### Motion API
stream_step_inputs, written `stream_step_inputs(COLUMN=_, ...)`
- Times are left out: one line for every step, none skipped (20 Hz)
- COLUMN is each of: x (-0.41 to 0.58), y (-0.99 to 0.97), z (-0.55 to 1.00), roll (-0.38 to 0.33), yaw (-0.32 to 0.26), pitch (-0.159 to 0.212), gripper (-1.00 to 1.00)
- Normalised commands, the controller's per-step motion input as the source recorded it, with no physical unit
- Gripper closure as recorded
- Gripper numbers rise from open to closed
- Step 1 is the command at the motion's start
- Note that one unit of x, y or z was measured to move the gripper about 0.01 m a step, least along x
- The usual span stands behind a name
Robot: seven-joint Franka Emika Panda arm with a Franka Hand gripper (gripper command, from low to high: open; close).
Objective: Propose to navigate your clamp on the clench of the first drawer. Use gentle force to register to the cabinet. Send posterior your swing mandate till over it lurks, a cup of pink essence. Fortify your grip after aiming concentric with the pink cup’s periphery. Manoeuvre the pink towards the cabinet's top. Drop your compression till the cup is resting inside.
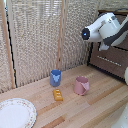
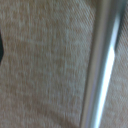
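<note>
Up against the cabinet (image 1: 112,60) at the exterior view's right, my arm (image 1: 102,29) hangs in front of the dark wood-grain front, its white wrist turned toward the drawers. My clamp itself is hidden behind the arm in the exterior view, and the wrist view shows no fingertips clearly, only a dark sliver at one edge, but its jaws stand wide apart, though I cannot tell whether they touch anything. Right before my wrist camera a silver bar handle (image 2: 102,65) runs blurred and slightly tilted across brown wood grain (image 2: 45,65), very close to the lens. Well below and away from me, toward the exterior view's left, the pink cup (image 1: 81,85) stands upright on the wooden table (image 1: 100,107), apart from the cabinet and untouched. Just beside it, farther from me, a blue cup (image 1: 55,77) stands upright too, and a small yellow block (image 1: 58,95) lies on the boards between and in front of the two cups. Farthest from me, at the table's near corner, a pale patterned plate (image 1: 15,114) rests flat. Behind the table a pale reed screen (image 1: 40,35) fills the background.
</note>
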Motion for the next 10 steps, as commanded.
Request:
stream_step_inputs(x=0.0, y=-0.02, z=0.0, roll=0.0, yaw=0.0, pitch=0.0, gripper=1.0)
stream_step_inputs(x=0.0, y=-0.13, z=0.0, roll=0.0, yaw=0.019, pitch=0.0, gripper=1.0)
stream_step_inputs(x=0.0, y=-0.24, z=0.0, roll=0.0, yaw=0.068, pitch=0.0, gripper=1.0)
stream_step_inputs(x=0.0, y=-0.23, z=-0.01, roll=0.0, yaw=0.066, pitch=-0.003, gripper=1.0)
stream_step_inputs(x=0.023, y=-0.25, z=0.0, roll=0.0, yaw=0.075, pitch=0.0, gripper=1.0)
stream_step_inputs(x=0.011, y=-0.09, z=-0.08, roll=-0.029, yaw=0.079, pitch=0.0, gripper=1.0)
stream_step_inputs(x=0.011, y=-0.06, z=0.0, roll=0.0, yaw=0.049, pitch=0.0, gripper=1.0)
stream_step_inputs(x=0.009, y=-0.06, z=0.0, roll=0.0, yaw=0.025, pitch=-0.003, gripper=1.0)
stream_step_inputs(x=0.0, y=0.0, z=-0.09, roll=0.0, yaw=0.011, pitch=0.0, gripper=1.0)
stream_step_inputs(x=0.026, y=0.0, z=-0.07, roll=0.0, yaw=0.018, pitch=-0.001, gripper=1.0)
